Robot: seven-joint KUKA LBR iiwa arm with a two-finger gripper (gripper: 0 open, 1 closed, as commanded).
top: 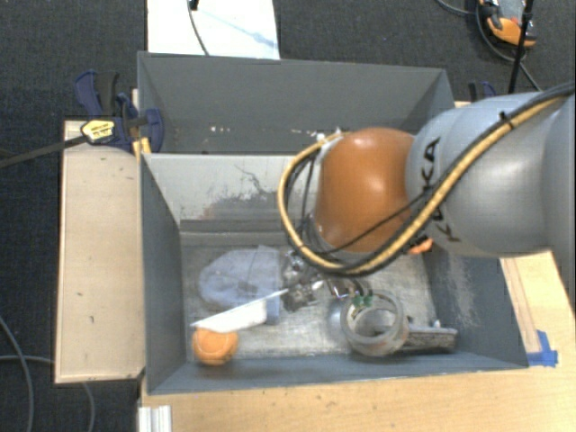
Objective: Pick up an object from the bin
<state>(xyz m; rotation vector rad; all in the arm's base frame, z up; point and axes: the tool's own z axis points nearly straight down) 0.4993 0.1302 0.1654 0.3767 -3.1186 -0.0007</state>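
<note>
From the camera view, looking down: your arm (504,178) comes in from the right, and its orange cover (360,187) hangs over the middle of the bin (164,277), with a yellow-and-black cable (286,207) looped round it. The jaws are low under that cover, just above the bin floor near its centre. They are a dark tangle of metal down there, and you cannot tell whether they stand wide or narrow, or whether anything sits between them.

The thing nearest them is a white flat strip (236,315). It lies aslant on the floor, with its right end right at the jaws and its left end pointing to the front left corner. Just behind the strip, a crumpled grey-blue cloth (236,275) also reaches up to the jaws.

An orange ball (214,346) sits in the front left corner, just beside the strip's left end. To the right of the jaws lies a roll of clear tape (372,324), and a flat grey piece (434,336) lies against its right side.
</note>
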